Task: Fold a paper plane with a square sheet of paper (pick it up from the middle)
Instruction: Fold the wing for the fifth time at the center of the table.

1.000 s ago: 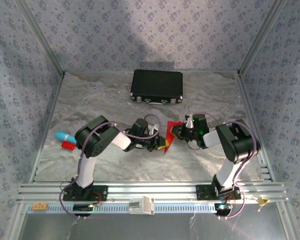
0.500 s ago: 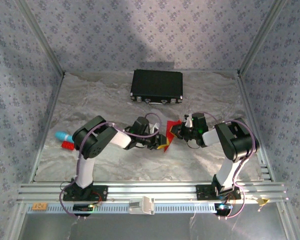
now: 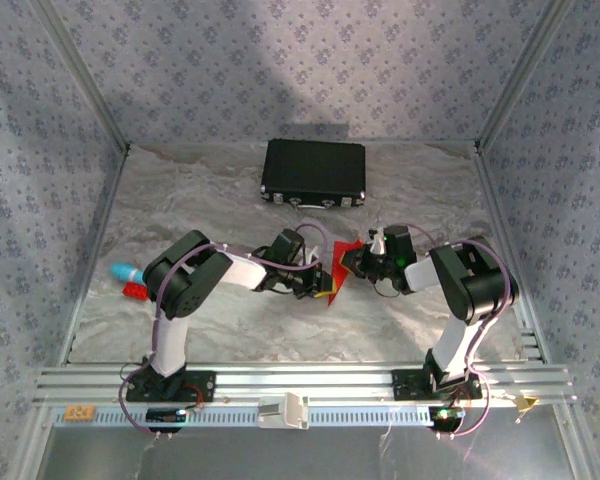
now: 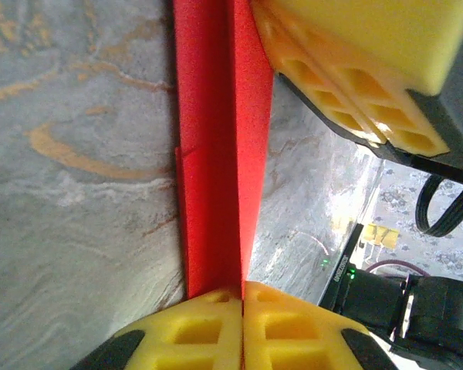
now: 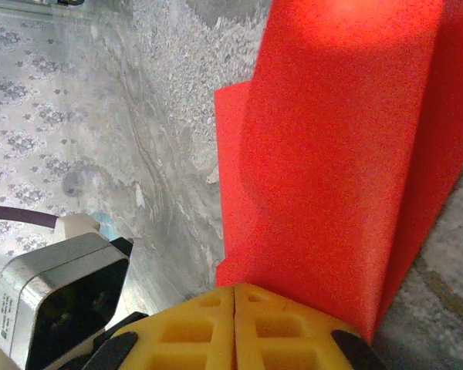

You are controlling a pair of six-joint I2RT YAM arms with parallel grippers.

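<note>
Currently L fingers (image 4: pixel 193 331) & R fingers (image 5: pixel 189 327) clamped on opp ends of red paper (image 4: pixel 216 154).

The table (image 3: pixel 420 190) has a grey marbled top with faint orange veins. The black case (image 3: pixel 314 169) lies flat on it, closed, its latches on the near side. Well apart from the case, off to its near left, lies a small turquoise object (image 3: pixel 126 271). A small red block (image 3: pixel 135 291) sits just beside that object, on the side away from the case.
</note>
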